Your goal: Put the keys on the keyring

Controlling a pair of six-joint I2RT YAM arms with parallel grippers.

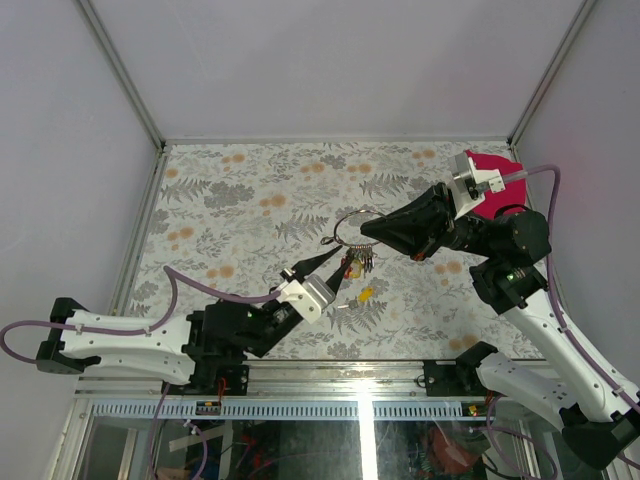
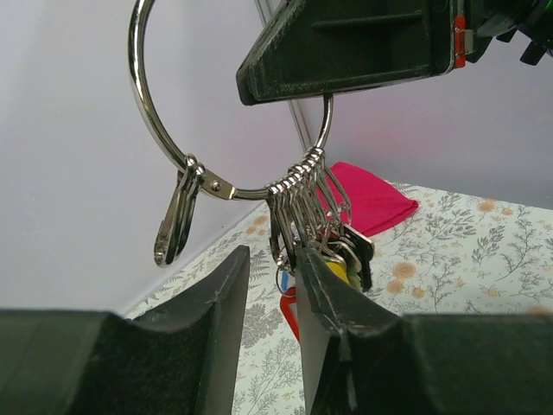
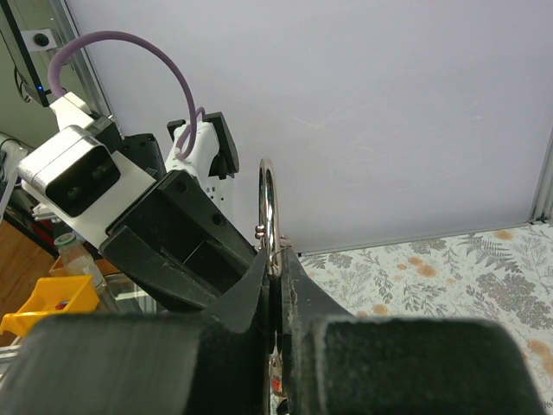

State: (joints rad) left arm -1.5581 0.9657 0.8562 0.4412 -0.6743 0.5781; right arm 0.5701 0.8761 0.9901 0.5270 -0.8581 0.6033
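Silver wire forms the large round keyring, held in the air above the flowered table by the black right gripper, jaws closed on its right side. The ring stands upright, edge-on to that claw. The bunch of small coloured-headed keys hangs from its lowest arc, long axes pointing down, just beyond the black left gripper, the nearer arm, towards its right finger. Those jaws stand narrowly parted; nothing is clearly gripped.

No readable text, labels or numbers
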